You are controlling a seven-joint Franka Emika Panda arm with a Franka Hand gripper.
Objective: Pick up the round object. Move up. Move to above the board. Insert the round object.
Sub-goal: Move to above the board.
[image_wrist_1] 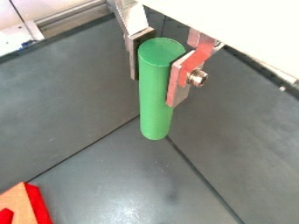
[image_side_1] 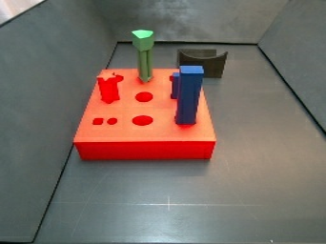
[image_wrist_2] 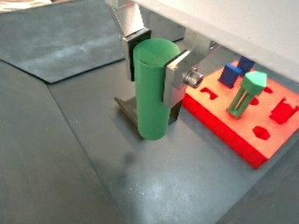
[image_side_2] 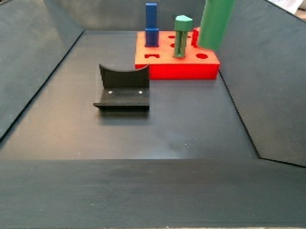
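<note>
My gripper (image_wrist_1: 158, 70) is shut on the round object (image_wrist_1: 156, 87), a plain green cylinder. It is held upright by its upper part, with its lower end clear of the dark floor. Both wrist views show this; the gripper (image_wrist_2: 156, 70) and cylinder (image_wrist_2: 155, 87) stand beside the red board (image_wrist_2: 233, 129). In a side view the cylinder (image_side_2: 217, 20) hangs at the board's (image_side_2: 180, 70) right side, the fingers cut off above. The other side view shows the board (image_side_1: 140, 138) but neither gripper nor cylinder. A board corner (image_wrist_1: 24, 206) shows at the lower left in one wrist view.
On the board stand a blue block (image_side_1: 189, 93), a thin green peg with a wider head (image_side_1: 143, 52) and a small red piece (image_side_1: 110, 88). A dark grey curved block (image_side_2: 122, 88) sits on the floor near the board. Dark walls enclose the floor.
</note>
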